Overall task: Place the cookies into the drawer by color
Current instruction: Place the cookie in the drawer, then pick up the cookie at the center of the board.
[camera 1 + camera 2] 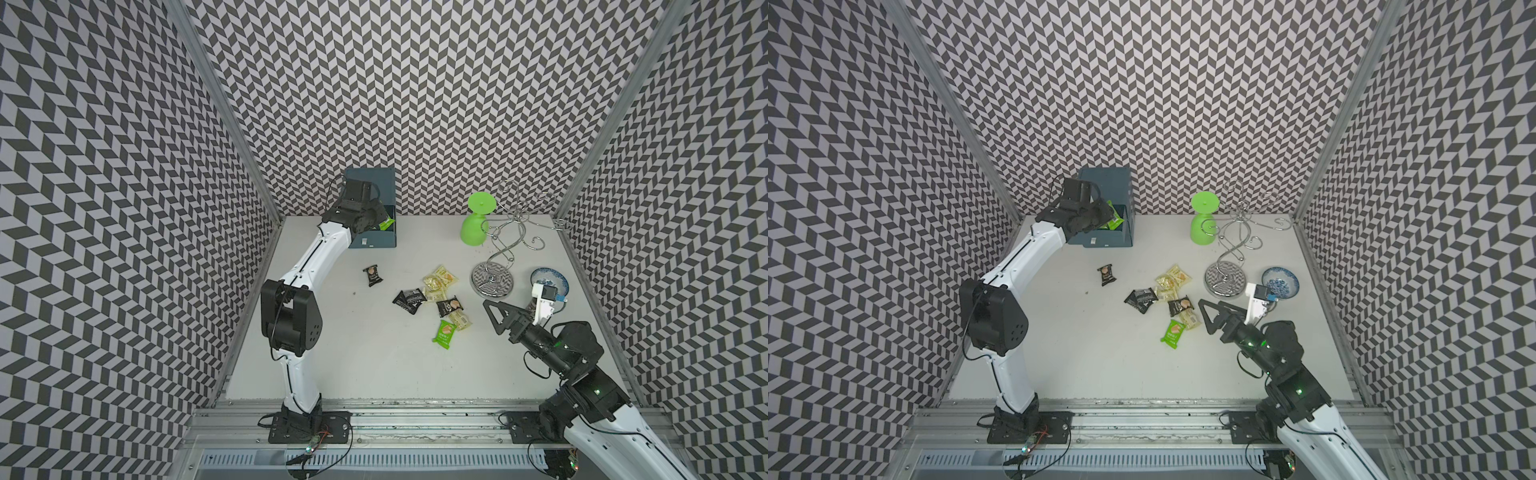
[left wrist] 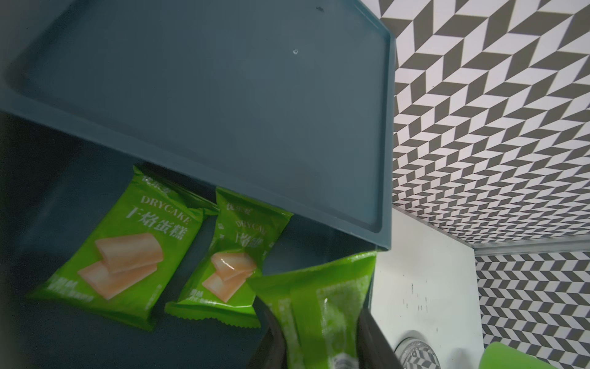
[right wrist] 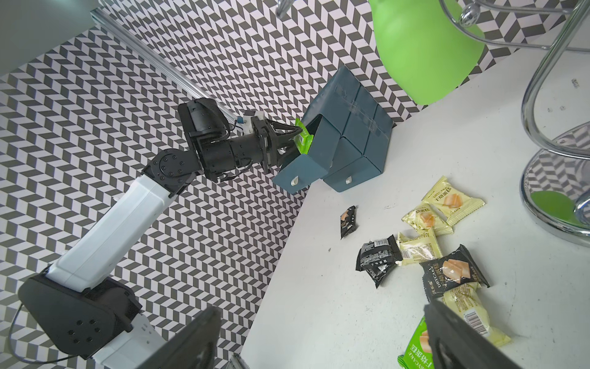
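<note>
The left claw point(image 3: 298, 140) pinches a bright green crinkly snack packet point(image 2: 319, 287), long axis pointing down into the pulled-out top drawer point(image 3: 303, 167) of the dark teal plastic three-drawer chest point(image 1: 376, 183) directly beneath, while the right claw point(image 1: 492, 318) hovers wide and empty, well in front of that chest.

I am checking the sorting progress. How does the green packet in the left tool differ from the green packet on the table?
The held packet is pinched by the left tool at the open drawer; the table packet lies flat, ungripped. The held packet shows its plain back; the table packet shows its printed front. Both are green, same kind.
</note>
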Robot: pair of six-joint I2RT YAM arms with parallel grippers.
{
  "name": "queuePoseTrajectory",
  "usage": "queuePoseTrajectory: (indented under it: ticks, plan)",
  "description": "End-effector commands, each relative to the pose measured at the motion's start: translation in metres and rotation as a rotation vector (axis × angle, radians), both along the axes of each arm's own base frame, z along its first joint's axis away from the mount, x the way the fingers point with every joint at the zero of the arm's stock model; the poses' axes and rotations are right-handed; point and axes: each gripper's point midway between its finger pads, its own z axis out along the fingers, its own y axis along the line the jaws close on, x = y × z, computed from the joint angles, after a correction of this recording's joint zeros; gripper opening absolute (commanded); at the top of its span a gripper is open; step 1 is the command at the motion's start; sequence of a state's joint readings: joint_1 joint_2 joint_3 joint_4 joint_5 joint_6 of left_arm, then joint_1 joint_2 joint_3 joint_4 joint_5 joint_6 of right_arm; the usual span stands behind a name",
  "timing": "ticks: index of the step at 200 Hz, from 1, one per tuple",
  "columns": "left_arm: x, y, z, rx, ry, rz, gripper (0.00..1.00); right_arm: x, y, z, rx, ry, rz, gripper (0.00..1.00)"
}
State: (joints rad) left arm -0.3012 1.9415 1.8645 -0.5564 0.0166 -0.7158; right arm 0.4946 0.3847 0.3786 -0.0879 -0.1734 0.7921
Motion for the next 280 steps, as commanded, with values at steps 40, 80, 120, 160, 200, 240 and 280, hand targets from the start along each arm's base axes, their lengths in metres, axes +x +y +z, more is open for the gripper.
queuePoseTrajectory:
  ticks: [40,80,120,160,200,240,280]
  plan:
    - [0.011,0.015,-0.024,0.077,0.041,0.038,0.37,-0.003,-0.004,0.017,0.012,-0.051,-0.014,1.00]
    - [0.014,0.015,-0.039,0.093,0.070,0.033,0.37,-0.005,-0.007,0.018,0.014,-0.050,-0.024,1.00]
    - [0.018,0.021,-0.048,0.138,0.102,0.050,0.44,-0.009,-0.013,0.017,0.032,-0.052,-0.044,1.00]
    - [0.020,0.025,-0.053,0.187,0.132,0.054,0.50,-0.011,-0.017,0.019,0.034,-0.061,-0.060,1.00]
    - [0.021,0.026,-0.044,0.189,0.113,0.055,0.65,-0.012,-0.019,0.020,0.028,-0.064,-0.064,1.00]
    - [0.023,0.024,-0.024,0.186,0.078,0.042,0.80,-0.013,-0.020,0.019,0.030,-0.067,-0.068,1.00]
    - [0.023,0.023,-0.005,0.177,0.041,0.035,0.94,-0.012,-0.019,0.018,0.031,-0.067,-0.069,0.99]
